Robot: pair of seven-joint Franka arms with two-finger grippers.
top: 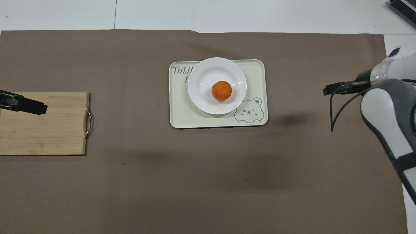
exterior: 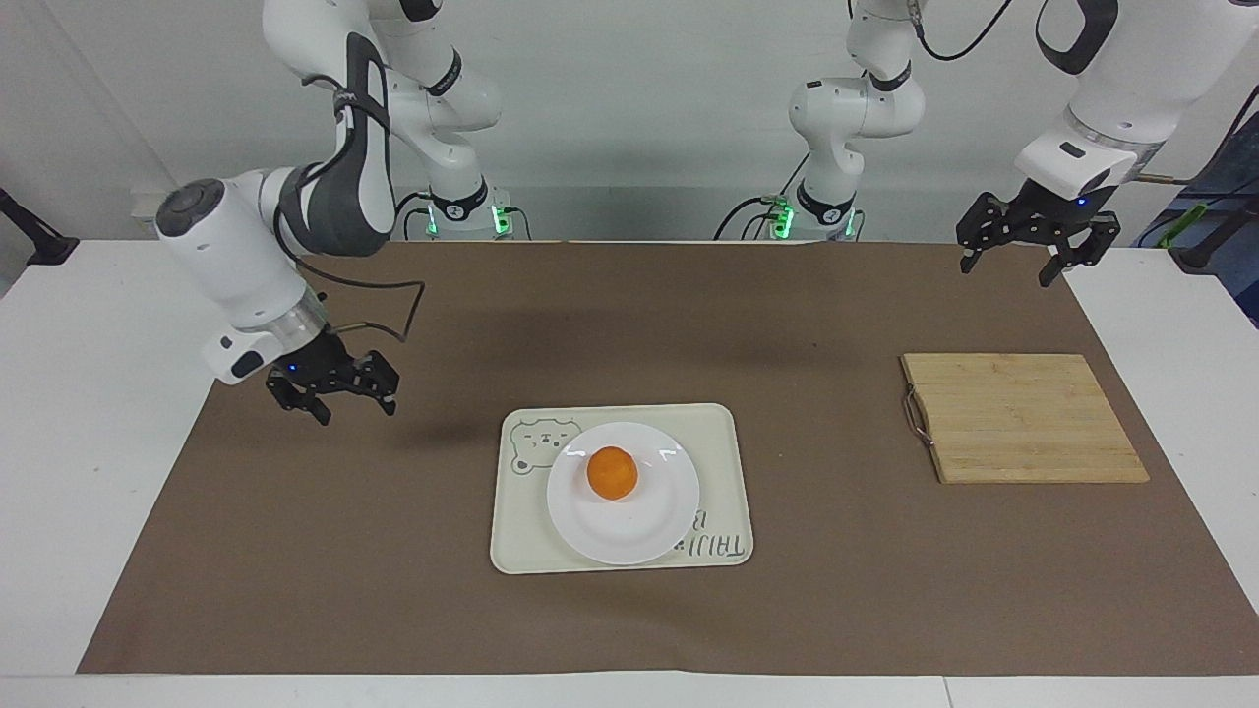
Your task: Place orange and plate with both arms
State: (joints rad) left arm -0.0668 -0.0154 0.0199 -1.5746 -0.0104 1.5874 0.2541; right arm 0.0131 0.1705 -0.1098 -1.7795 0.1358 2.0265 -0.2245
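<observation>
While the orange (exterior: 612, 472) is sitting near the middle of the white plate (exterior: 649, 531), the plate itself is resting on the cream tray (exterior: 723, 433), covering most of the tray's half farther from the robots. In the overhead view the orange (top: 221, 90) is lying just off the plate's (top: 204, 70) centre, and the plate's rim is overlapping the lettering printed in one corner of the tray (top: 182, 117). A bear drawing (top: 248, 111) is showing on the tray's corner nearer the robots, toward the right arm's end of the table, just beside the plate's rim.

The tray is lying on a brown mat (exterior: 393, 551) that is covering most of the white table (exterior: 89, 442). Toward the left arm's end, well apart from the tray, a wooden cutting board (exterior: 1023, 417) with a metal handle (exterior: 915, 415) is lying flat on the mat, its handle facing the tray.

The right gripper (exterior: 332, 391) is hanging in the air over the mat, well apart from the tray and toward the right arm's end; its two fingers are spread apart and holding nothing. In the overhead view one finger of the right gripper (top: 334, 88) is showing.

The left gripper (exterior: 1030, 248) is waiting high over the left arm's end of the table, with its fingers spread wide and nothing between them. Seen from overhead, the left gripper (top: 27, 105) is covering part of the cutting board (top: 48, 130).
</observation>
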